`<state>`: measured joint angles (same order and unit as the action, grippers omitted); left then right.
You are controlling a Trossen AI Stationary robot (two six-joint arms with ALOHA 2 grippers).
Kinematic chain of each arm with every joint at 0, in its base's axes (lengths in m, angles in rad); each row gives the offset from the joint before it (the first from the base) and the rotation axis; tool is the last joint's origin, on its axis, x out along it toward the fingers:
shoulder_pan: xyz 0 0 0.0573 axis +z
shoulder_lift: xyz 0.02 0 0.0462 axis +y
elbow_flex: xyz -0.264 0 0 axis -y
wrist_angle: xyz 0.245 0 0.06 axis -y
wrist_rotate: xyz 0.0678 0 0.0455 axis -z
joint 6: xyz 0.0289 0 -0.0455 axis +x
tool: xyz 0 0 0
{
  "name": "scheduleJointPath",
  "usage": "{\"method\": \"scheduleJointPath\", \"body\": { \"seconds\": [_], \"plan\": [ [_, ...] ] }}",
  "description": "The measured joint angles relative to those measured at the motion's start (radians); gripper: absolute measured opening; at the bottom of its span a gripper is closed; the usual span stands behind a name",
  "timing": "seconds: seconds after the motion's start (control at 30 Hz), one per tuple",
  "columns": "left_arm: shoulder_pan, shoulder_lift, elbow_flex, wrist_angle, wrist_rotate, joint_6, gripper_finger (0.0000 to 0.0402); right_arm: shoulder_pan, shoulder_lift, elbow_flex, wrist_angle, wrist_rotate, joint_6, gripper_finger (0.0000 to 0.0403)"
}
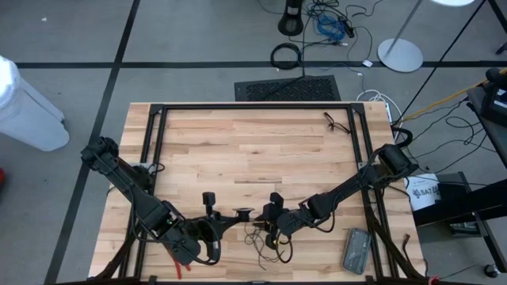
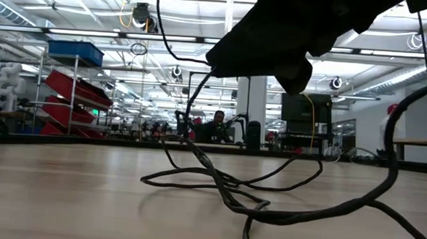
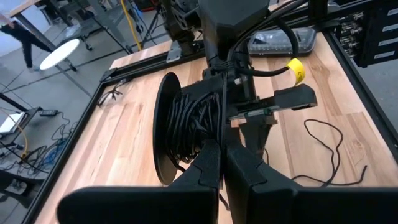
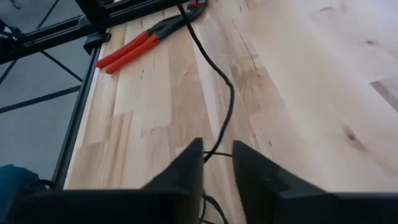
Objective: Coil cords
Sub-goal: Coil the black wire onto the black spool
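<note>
Right tool nearly shut, straddling the cord; left tool closed by the spool. Pinch squarely, then wind gently.

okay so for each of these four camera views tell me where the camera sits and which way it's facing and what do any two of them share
High view: overhead, straight down on the light wooden table; both dark arms show.
Low view: table height, level toward the room; a dark gripper overhead.
Left wrist view: on the left arm, past the shut left gripper at a black spool.
Right wrist view: on the right arm, past the right gripper at red-handled pliers.
Shared: every view shows the thin black cord.
</note>
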<state>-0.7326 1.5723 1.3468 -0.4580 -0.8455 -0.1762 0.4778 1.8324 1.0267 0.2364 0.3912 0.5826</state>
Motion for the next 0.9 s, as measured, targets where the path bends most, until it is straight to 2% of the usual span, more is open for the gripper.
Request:
{"method": "scheduleJointPath", "body": {
  "seconds": [0.13, 0.37, 0.6, 0.9],
  "plan": [
    [0.000, 0.000, 0.000, 0.000, 0.000, 0.000, 0.0010, 0.000, 0.000, 0.000, 0.000, 0.000, -0.034, 0.0009],
    [0.000, 0.000, 0.000, 0.001, 0.000, -0.001, 0.0010, 0.000, -0.008, 0.000, -0.004, -0.082, -0.045, 0.0002],
    [0.000, 0.000, 0.000, 0.001, 0.000, -0.002, 0.0010, 0.003, -0.028, 0.000, -0.006, -0.134, -0.021, 0.0042],
    [0.000, 0.000, 0.000, 0.000, -0.001, 0.007, 0.0010, 0.003, -0.026, 0.000, -0.024, -0.096, -0.001, 0.0119]
  ]
}}
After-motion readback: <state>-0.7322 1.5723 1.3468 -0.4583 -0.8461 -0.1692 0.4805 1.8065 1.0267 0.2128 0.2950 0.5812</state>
